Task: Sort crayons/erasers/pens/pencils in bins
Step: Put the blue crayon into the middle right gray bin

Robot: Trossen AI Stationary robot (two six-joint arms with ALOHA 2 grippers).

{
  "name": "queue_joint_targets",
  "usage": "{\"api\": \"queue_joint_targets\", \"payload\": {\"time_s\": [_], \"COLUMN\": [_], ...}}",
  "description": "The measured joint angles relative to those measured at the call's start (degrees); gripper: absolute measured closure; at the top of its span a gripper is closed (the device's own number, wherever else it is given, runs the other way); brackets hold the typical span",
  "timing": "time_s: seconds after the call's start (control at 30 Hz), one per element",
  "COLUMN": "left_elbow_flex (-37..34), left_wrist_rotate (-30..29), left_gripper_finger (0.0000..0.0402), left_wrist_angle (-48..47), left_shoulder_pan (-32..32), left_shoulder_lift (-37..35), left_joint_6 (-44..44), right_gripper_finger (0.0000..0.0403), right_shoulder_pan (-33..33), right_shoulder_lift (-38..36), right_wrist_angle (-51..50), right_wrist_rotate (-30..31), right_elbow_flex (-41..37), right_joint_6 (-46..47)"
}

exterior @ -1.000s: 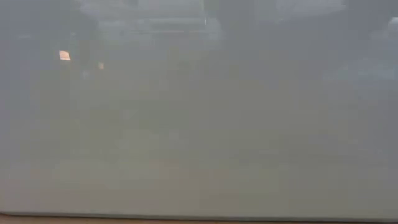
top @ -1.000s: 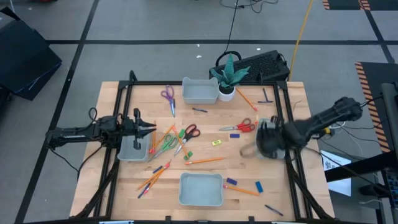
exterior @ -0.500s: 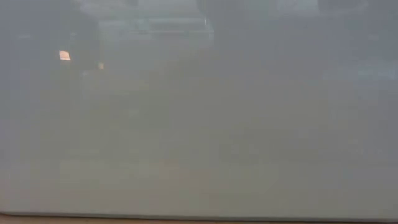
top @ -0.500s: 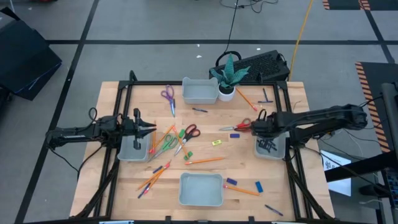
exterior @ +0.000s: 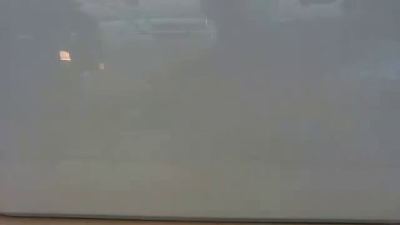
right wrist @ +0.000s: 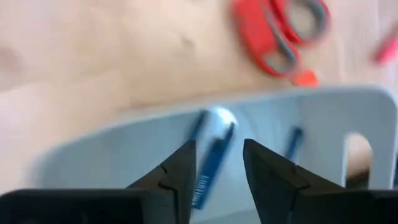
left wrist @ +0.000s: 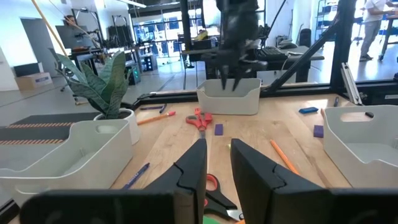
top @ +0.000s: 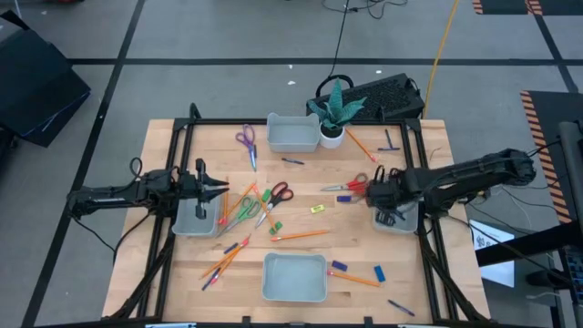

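My right gripper (right wrist: 216,163) hangs open over the right bin (top: 398,219), at the bin's left rim. Blue pens (right wrist: 210,167) lie on the bin's floor (right wrist: 124,155), one straight below the gap between the fingers, which touch nothing. My left gripper (top: 219,189) waits over the left bin (top: 195,219), its fingers (left wrist: 193,167) a little apart with nothing between them. Orange pencils (top: 301,235), small erasers (top: 317,209) and loose pens (top: 291,161) lie scattered on the wooden table. The low view shows only grey haze.
A far bin (top: 293,134) stands beside a white plant pot (top: 332,137); a near bin (top: 294,278) stands at the front. Red scissors (top: 355,185) lie just left of the right bin; more scissors (top: 246,141) lie farther left. A black frame (top: 414,137) edges the table.
A second ago my right arm was a blur over the right bin. It has stretched out, the gripper reaching the bin's left rim, then shifted slightly toward the table's near edge. The left arm has kept still.
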Motion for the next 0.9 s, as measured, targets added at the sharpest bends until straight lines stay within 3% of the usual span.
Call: {"api": "queue_joint_targets", "payload": {"time_s": [0.23, 0.4, 0.53, 0.67, 0.77, 0.9], "left_elbow_flex": [0.0, 0.0, 0.0, 0.0, 0.0, 0.0], "left_wrist_rotate": [0.0, 0.0, 0.0, 0.0, 0.0, 0.0], "left_gripper_finger": [0.0325, 0.0325, 0.0325, 0.0325, 0.0325, 0.0325], "left_wrist_angle": [0.0, 0.0, 0.0, 0.0, 0.0, 0.0], "left_shoulder_pan": [0.0, 0.0, 0.0, 0.0, 0.0, 0.0], "left_shoulder_lift": [0.0, 0.0, 0.0, 0.0, 0.0, 0.0], "left_joint_6": [0.0, 0.0, 0.0, 0.0, 0.0, 0.0], "right_gripper_finger": [0.0304, 0.0329, 0.0353, 0.0358, 0.0339, 0.0300], "right_shoulder_pan": [21.4, 31.6, 37.5, 42.0, 44.9, 47.6], "right_shoulder_lift": [10.2, 20.1, 26.6, 31.0, 33.7, 36.7], "right_wrist_angle": [0.2, -2.9, -4.7, -1.3, 2.2, 4.8], "right_wrist_rotate": [4.8, 5.4, 0.7, -9.1, -14.6, -15.4], "right_elbow_flex": [13.1, 21.6, 26.3, 28.7, 28.7, 28.6], "right_joint_6": [6.9, 14.1, 21.7, 33.7, 43.4, 57.1]}}
